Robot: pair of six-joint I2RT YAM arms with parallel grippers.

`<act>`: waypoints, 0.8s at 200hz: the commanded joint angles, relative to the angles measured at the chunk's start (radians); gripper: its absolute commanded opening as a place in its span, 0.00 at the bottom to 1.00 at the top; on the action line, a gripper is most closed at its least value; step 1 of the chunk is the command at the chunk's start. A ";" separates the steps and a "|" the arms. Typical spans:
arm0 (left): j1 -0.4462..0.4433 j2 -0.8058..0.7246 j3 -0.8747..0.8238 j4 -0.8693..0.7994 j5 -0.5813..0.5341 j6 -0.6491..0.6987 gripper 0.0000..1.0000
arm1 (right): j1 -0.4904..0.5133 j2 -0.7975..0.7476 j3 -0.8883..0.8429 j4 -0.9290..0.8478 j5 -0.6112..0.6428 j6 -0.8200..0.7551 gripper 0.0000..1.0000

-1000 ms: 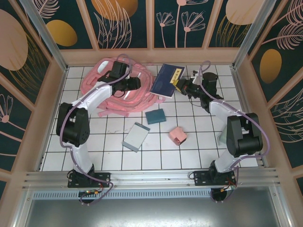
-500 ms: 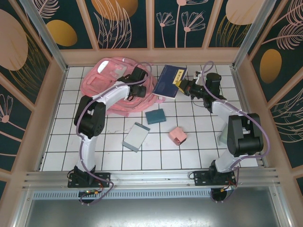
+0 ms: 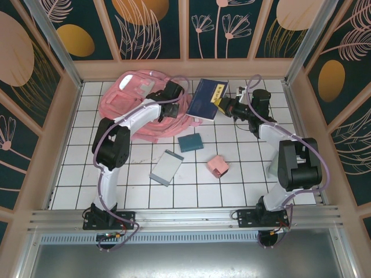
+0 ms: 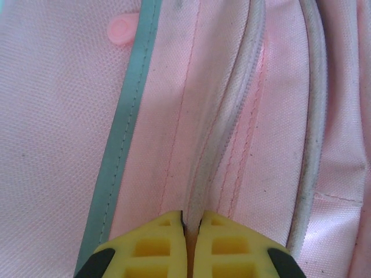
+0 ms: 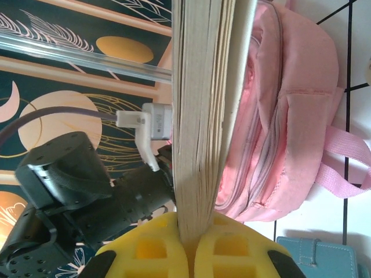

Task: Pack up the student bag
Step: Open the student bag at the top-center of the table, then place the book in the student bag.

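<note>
While the left gripper (image 4: 190, 246) is clamped shut on the zip edge (image 4: 229, 127) of the student bag (image 3: 130, 98), the right gripper (image 5: 188, 246) is closed on the blue book (image 3: 207, 99). The book's short axis runs out from the jaws toward the bag, which lies just past its far end.

Your top external camera looks down from above and behind the arm bases and takes in the whole tiled table (image 3: 243, 174). Your left wrist camera looks past the left gripper (image 4: 191, 229), right up against the student bag (image 4: 58, 127) fabric. Your right wrist camera looks over the right gripper (image 5: 188, 240) along a book (image 5: 200, 104) edge, toward the bag and left arm (image 5: 87, 191), both also seen from overhead.
</note>
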 commanded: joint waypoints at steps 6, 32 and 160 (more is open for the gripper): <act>0.009 -0.082 0.090 -0.041 -0.064 -0.019 0.00 | 0.013 0.031 0.046 0.086 -0.043 0.011 0.00; 0.018 -0.116 0.154 -0.062 -0.050 -0.022 0.00 | 0.038 0.061 0.057 0.118 -0.039 0.024 0.00; 0.224 -0.254 0.296 -0.025 0.458 -0.097 0.00 | 0.305 0.420 0.339 0.284 0.165 0.195 0.00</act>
